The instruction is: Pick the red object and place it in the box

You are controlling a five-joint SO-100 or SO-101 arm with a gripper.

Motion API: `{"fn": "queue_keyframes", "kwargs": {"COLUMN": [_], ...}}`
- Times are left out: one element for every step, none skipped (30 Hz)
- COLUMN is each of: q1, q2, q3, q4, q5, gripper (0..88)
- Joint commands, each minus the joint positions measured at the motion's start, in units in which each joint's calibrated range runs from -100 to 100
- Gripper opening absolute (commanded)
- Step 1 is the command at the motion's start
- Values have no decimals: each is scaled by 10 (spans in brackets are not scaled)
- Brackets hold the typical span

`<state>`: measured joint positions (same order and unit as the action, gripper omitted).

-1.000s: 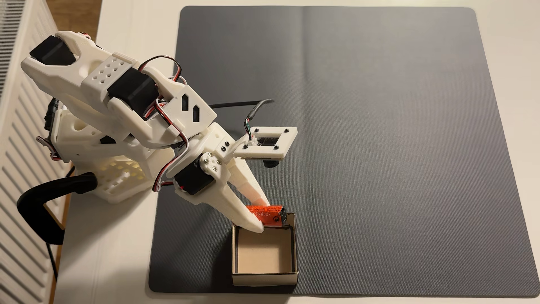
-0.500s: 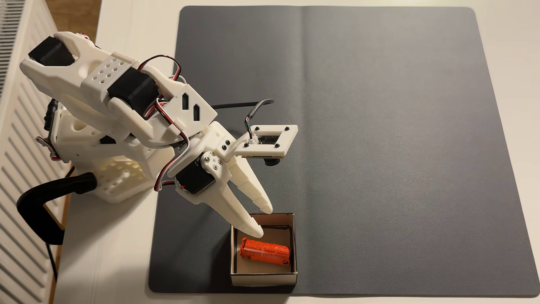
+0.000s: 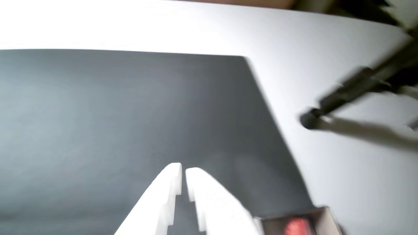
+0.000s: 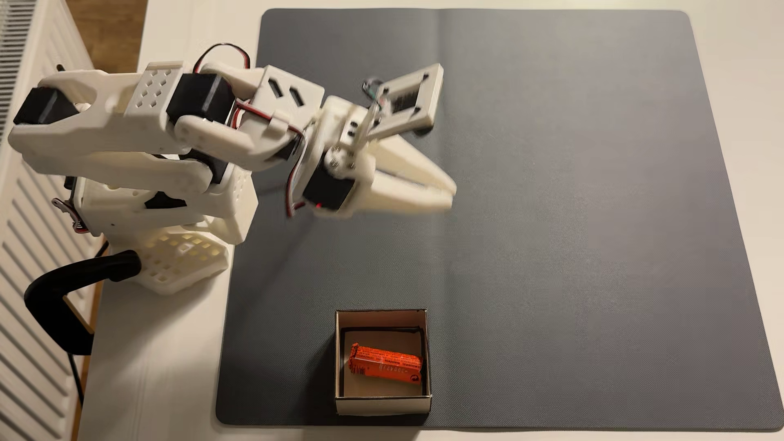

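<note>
With nothing held, fingers (image 4: 450,191) nearly together above the mat (image 4: 551,212), the red object (image 4: 385,364) inside the box (image 4: 382,403).

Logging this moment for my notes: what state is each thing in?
red object: lying on its side inside the box, free of the gripper.
box: open-topped, upright on the mat.
gripper: empty, fingers nearly together, away from the box.
mat: flat.

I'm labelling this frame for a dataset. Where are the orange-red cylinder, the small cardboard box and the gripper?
Orange-red cylinder (image 4: 385,364): fixed view, middle of its printed wrapper.
Small cardboard box (image 4: 382,403): fixed view, outer face of its near wall.
Gripper (image 4: 450,191): fixed view, between the white fingers' tips.
</note>
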<state>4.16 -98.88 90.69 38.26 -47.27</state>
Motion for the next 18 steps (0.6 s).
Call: {"fn": "queue_keyframes", "kwargs": {"q1": [-34,-41,-45,-48,-49,-48,-48,-47,-46,-46,-46,-48,-48,-48,-48,-48,-48,-47], "q2": [-5,-5,-5,-5,-5,-5,-5,-5,-4,-4,-4,-4,-4,-4,-4,-4,-4,-4], "q3": [-12,-4,8,23,40,57,71,86,91,92,92,92,92,92,92,92,92,92], "q4": [5,12,20,26,32,36,37,37,39,50,64,77,93,112,135,153,174,197], "q5": [-4,-4,-4,-4,-4,-4,-4,-4,-4,-4,-4,-4,-4,-5,-5,-7,-8,-8], "gripper": [8,8,8,8,8,10,10,10,10,8,8,8,8,8,8,8,8,8]}}
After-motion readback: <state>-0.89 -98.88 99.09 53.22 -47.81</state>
